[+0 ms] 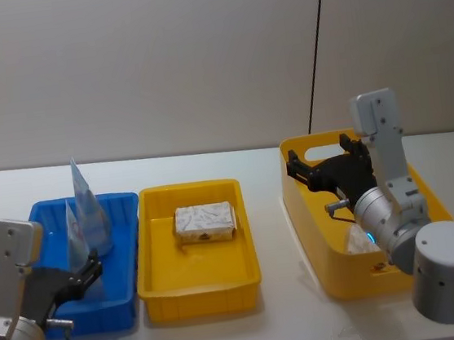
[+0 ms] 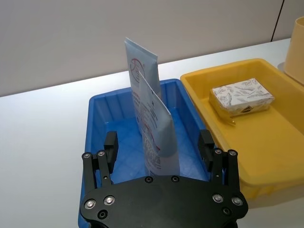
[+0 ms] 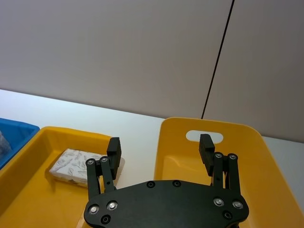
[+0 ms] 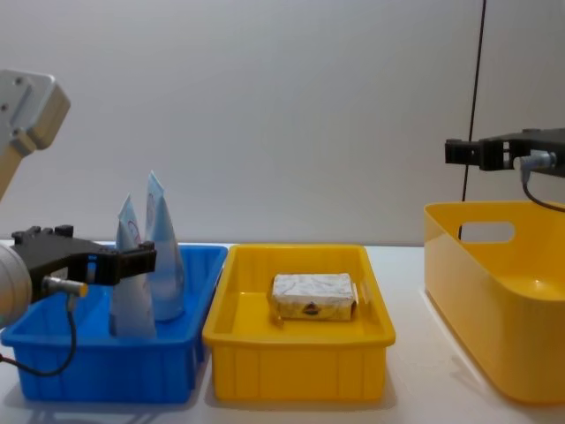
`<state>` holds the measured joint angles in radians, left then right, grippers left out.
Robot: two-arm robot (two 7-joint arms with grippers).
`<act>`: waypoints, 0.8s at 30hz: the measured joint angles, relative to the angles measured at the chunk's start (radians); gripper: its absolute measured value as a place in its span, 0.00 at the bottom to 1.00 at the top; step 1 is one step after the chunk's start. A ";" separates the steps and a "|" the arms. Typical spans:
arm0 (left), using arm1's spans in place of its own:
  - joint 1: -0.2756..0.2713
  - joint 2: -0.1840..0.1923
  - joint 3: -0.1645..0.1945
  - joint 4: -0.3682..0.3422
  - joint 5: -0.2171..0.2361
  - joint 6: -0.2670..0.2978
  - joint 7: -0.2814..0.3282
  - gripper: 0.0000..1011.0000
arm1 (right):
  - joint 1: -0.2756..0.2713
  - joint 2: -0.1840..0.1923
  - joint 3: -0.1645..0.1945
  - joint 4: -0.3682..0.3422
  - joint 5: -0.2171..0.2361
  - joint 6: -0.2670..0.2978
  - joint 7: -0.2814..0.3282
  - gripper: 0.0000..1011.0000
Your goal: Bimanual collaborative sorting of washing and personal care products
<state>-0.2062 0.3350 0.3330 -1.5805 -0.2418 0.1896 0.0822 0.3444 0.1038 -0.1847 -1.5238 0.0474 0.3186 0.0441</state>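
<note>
Judged step: left end effector (image 2: 158, 146) is released, fingers either side of nearer pouch (image 2: 156, 124) in blue bin (image 2: 102, 114), not touching. The second pouch (image 2: 137, 64) stands behind. Best move is a slow, straight advance, since a sideways brush could topple the pouches.

Over tall yellow bin (image 3: 247, 142) hovers right end effector (image 3: 159, 144), released. In yellow tray (image 1: 199, 284) lies marbled block (image 1: 205, 222).

Hard to see: white packet (image 1: 358, 239), largely hidden by right arm, and the pouch bases.

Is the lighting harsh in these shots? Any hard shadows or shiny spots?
Head view: the light is even, with only soft shadows on the table beside the yellow tray and the bin. Chest view: there is a small bright glint on the bin's inner wall. Left wrist view: a soft shadow lies under the yellow tray's near corner, and there is no strong glare on the pouches.
</note>
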 joint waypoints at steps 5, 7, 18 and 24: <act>-0.030 -0.013 -0.004 0.053 -0.013 -0.004 -0.030 0.99 | -0.001 0.000 0.000 -0.001 0.000 -0.001 0.001 0.99; -0.038 -0.016 -0.004 0.070 -0.017 -0.009 -0.039 0.99 | -0.001 0.000 0.000 -0.001 0.000 -0.001 0.001 0.99; -0.110 -0.051 -0.004 0.202 -0.035 -0.062 -0.108 0.99 | -0.001 0.000 0.000 -0.002 0.000 -0.002 0.002 0.99; -0.150 -0.071 0.000 0.273 -0.035 -0.083 -0.126 0.99 | -0.001 0.000 0.000 -0.002 0.000 -0.002 0.002 0.99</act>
<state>-0.3560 0.2639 0.3326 -1.3072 -0.2767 0.1067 -0.0436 0.3431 0.1038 -0.1847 -1.5258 0.0474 0.3168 0.0458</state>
